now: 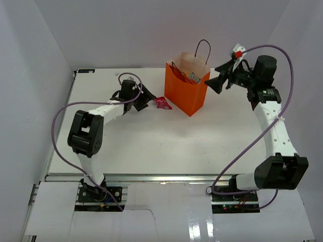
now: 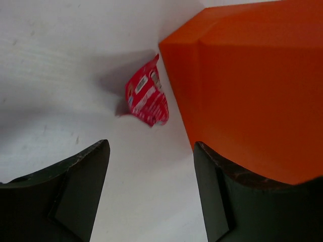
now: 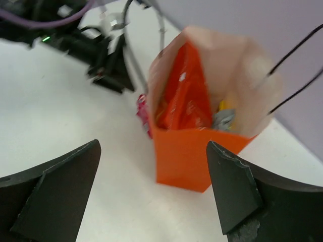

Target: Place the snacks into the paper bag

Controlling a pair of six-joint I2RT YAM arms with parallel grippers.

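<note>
The orange paper bag [image 1: 185, 93] stands upright at the back middle of the table, with shiny orange and silver packets [image 3: 187, 103] inside it. A pink-red wrapper [image 1: 162, 103] lies on the table against the bag's left side; it also shows in the left wrist view [image 2: 146, 98] and the right wrist view [image 3: 143, 115]. My left gripper [image 1: 146, 100] is open and empty, low over the table just left of the wrapper. My right gripper [image 1: 216, 80] is open and empty, held in the air to the right of the bag's mouth.
White walls close in the table at the left, back and right. The bag's thin black cord handles [image 1: 203, 50] stick up above its mouth. The bag's orange wall [image 2: 252, 85] stands close to my left gripper's right finger [image 2: 222, 201].
</note>
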